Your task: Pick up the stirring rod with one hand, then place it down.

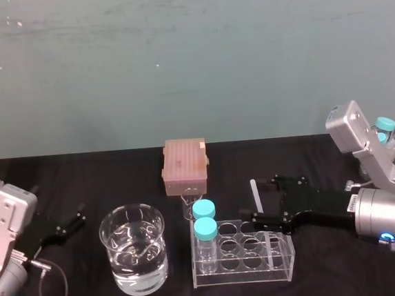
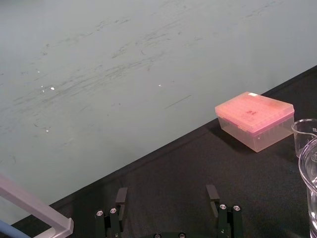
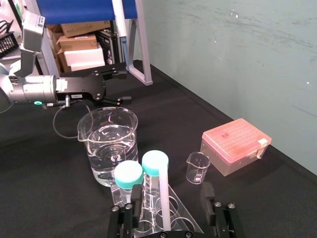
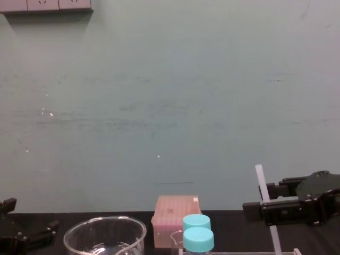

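Above the tube rack (image 1: pixel 243 274), in the head view, I see my right gripper (image 1: pixel 258 198) spread wide around the stirring rod (image 1: pixel 254 191). The rod stands upright in the rack, right of the blue-capped vials (image 1: pixel 204 220). My left gripper (image 1: pixel 69 225) sits parked well left of the rack.

Right wrist view: the rod stands between the fingers, touching neither.

Left wrist view: the left fingers are apart, holding nothing.

Chest view: the rod rises well above the vials.

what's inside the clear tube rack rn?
In the rack: two blue-capped vials at its left end, and the stirring rod upright with the open right tool around it. Other holes look empty. The rod's foot is in the rack below that tool.
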